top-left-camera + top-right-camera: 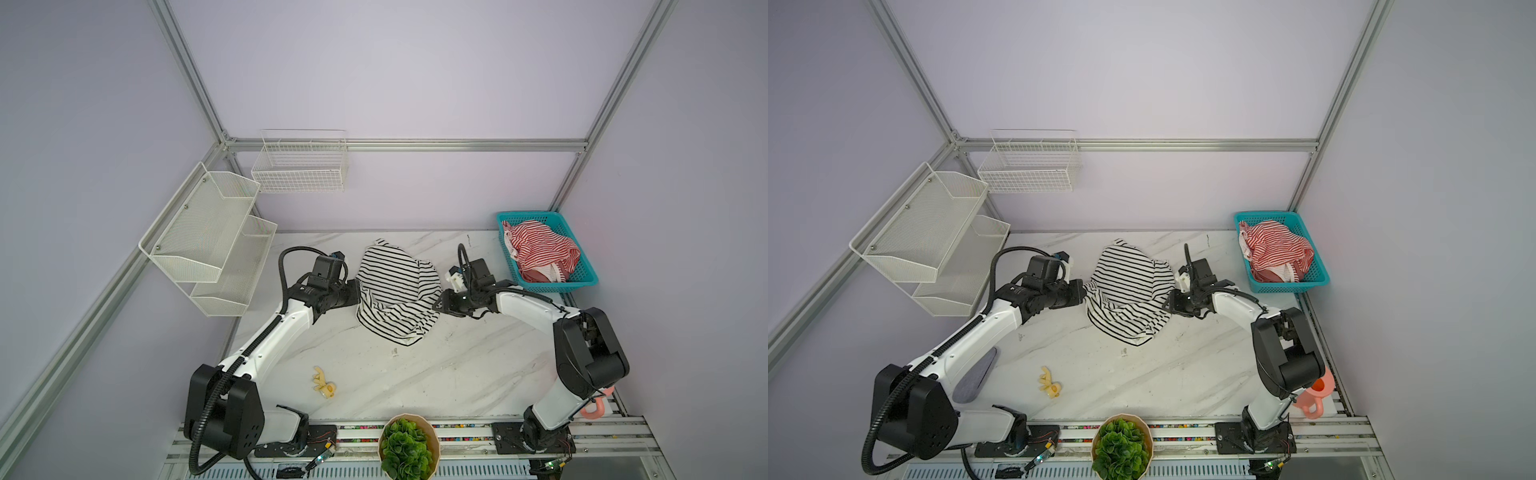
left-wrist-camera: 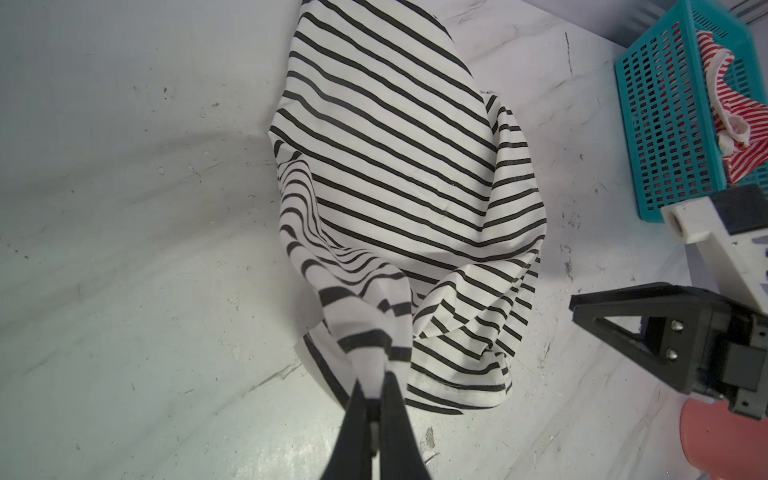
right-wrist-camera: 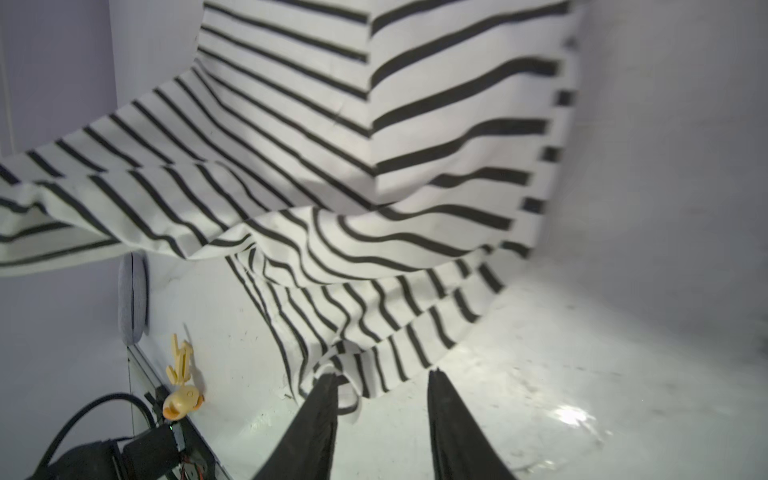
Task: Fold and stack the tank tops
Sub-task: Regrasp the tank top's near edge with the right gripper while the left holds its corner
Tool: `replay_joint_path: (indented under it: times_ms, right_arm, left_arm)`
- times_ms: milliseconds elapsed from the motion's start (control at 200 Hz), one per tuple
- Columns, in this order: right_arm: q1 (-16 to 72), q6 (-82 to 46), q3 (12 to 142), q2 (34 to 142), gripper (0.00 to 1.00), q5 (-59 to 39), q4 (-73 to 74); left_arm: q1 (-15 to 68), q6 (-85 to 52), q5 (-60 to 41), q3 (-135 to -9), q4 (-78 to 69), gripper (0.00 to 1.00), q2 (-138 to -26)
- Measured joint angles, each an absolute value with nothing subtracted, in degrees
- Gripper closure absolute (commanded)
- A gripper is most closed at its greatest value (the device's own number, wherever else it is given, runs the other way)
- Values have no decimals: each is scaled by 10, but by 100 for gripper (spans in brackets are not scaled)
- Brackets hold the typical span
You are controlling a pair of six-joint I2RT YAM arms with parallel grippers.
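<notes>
Left wrist view shows the left tool [image 2: 374, 386] clamped on a bunched edge of the black-and-white tank top [image 2: 395, 166], spreading apparently underway; the right tool [image 3: 381, 372] (jaws parted, empty) should next grip the hem.

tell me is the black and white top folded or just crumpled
Crumpled, not folded. The black-and-white top lies in a rumpled heap on the table, one edge pinched up by the left gripper.

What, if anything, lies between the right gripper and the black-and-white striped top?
Nothing visible. In the right wrist view the right gripper is open, its fingers right at the hem of the black-and-white striped top, with only bare table beside them.
</notes>
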State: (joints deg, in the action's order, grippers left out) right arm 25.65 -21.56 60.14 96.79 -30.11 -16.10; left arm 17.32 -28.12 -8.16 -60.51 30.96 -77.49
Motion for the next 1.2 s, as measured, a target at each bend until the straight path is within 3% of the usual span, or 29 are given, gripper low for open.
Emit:
replay_joint_path:
  times_ms: [135,525,1200]
  right_arm:
    - [310,-240,601,999,58,-296,-144]
    - [333,-275,599,1022,59,-260,-145]
    - [367,-345,511,922,60,-248,-142]
  left_arm:
    - [173,-281,-83,-605,310,100,-775]
    - [173,-281,-88,-601,309,100,-758]
    - [173,-281,-94,-591,310,100,-754]
